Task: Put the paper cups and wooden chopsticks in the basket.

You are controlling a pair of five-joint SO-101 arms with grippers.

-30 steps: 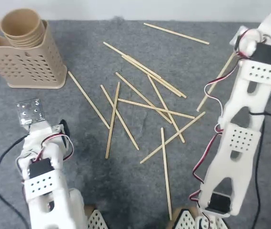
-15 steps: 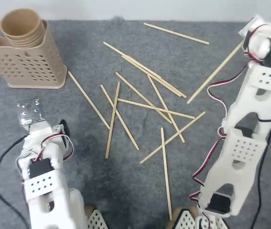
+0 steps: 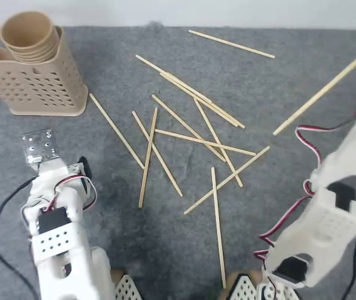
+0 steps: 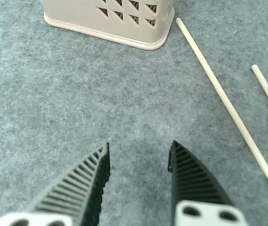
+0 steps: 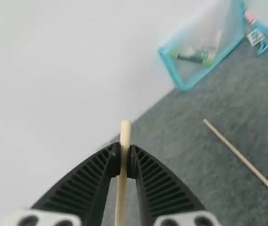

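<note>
Wood is clenched in the right gripper [image 5: 123, 149]: one chopstick [image 3: 318, 95], held aloft. Carrying is judged in hand; a swing to the basket [image 3: 40, 87], far across from it, is called for. The left gripper [image 4: 139, 146] is seen agape.

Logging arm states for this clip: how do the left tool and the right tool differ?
The left tool is open and empty; the right tool is shut on a wooden chopstick. The left tool hangs over grey carpet near the basket; the right tool faces a white wall. Both have black ribbed fingers.
</note>
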